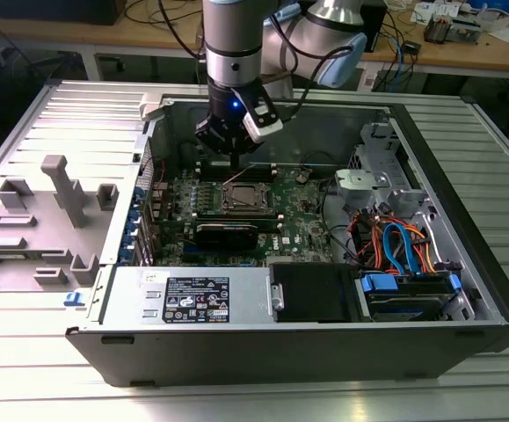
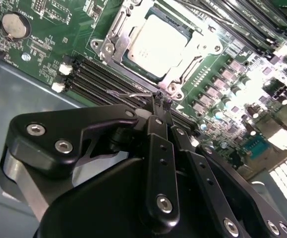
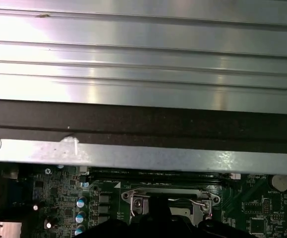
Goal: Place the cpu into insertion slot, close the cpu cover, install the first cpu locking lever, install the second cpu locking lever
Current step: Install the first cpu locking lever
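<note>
Cpu (image 2: 158,42) sat under closed cpu cover (image 2: 197,48); gripper (image 2: 161,100) fingers (image 2: 159,130) pinched nearly together, tips on thin wire locking lever (image 2: 128,93).

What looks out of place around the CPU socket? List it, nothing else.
One wire locking lever stands raised off the motherboard beside the cpu cover instead of lying latched; the gripper is shut on its free end. The cpu sits flat under the closed cover. The other locking lever, across the socket, is also unlatched and raised.
</note>
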`<state>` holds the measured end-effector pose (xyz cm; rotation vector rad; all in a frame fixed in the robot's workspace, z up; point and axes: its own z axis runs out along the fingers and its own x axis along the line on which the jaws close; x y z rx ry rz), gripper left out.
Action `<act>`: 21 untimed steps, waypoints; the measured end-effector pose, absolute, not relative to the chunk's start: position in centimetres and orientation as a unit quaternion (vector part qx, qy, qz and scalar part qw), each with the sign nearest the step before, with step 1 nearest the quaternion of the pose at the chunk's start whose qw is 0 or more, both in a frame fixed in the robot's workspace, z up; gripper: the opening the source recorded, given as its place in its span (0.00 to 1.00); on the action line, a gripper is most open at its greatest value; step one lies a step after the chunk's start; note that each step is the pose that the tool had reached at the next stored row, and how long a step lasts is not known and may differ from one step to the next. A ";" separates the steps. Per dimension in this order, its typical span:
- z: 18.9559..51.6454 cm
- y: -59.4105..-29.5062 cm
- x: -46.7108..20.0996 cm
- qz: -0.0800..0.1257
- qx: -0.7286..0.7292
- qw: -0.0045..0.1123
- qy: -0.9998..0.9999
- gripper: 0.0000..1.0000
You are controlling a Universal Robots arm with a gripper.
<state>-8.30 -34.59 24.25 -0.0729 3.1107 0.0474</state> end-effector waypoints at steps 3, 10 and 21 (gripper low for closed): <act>23.7 -34.6 -8.0 0.015 -0.021 0.015 1.000 0.11; 22.8 -34.5 -6.9 0.015 -0.016 0.015 1.000 0.11; 21.8 -34.4 -5.9 0.014 -0.013 0.015 1.000 0.11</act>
